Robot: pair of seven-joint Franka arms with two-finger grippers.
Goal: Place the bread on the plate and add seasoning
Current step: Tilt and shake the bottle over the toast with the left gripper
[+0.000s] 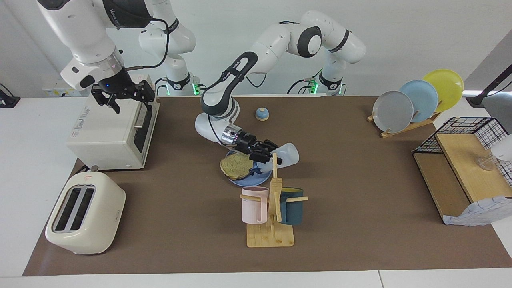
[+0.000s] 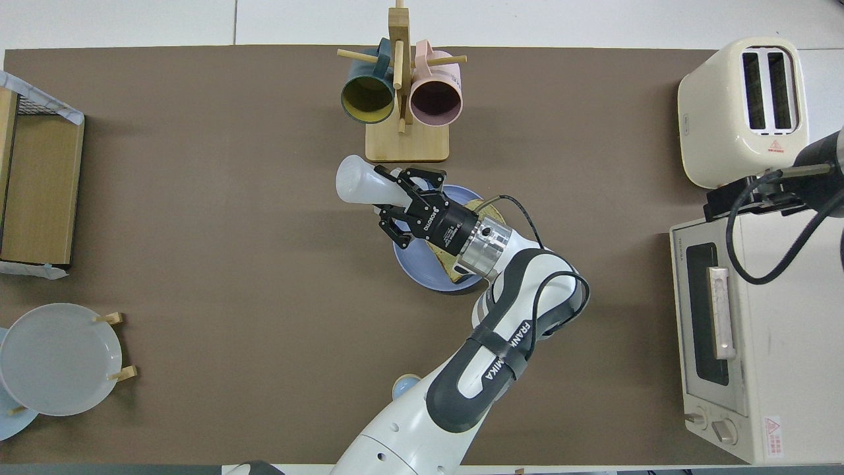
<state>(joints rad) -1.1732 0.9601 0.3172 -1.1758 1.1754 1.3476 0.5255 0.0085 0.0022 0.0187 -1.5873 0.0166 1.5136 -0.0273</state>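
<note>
Over the toaster oven (image 1: 114, 130) at its own end of the tabletop, the right gripper (image 1: 120, 97) waits with jaws apart and empty. Farther out, bread (image 1: 235, 166) lies on the plate (image 1: 245, 181). Above them, the left gripper (image 1: 267, 154) has its jaws clamped on the seasoning (image 1: 285, 155), tipped over.

The facing view looks from high up across the table (image 1: 360, 168) toward the robots, taking in the whole brown mat from a fair distance. The overhead view sits above the robots' end and looks steeply down and forward, somewhat closer in. Both share the mat's middle: the mug rack (image 1: 272, 216) (image 2: 402, 99), toaster (image 1: 86, 214) (image 2: 745, 109) and oven (image 1: 114, 132) (image 2: 752, 336), turned half round between them.
</note>
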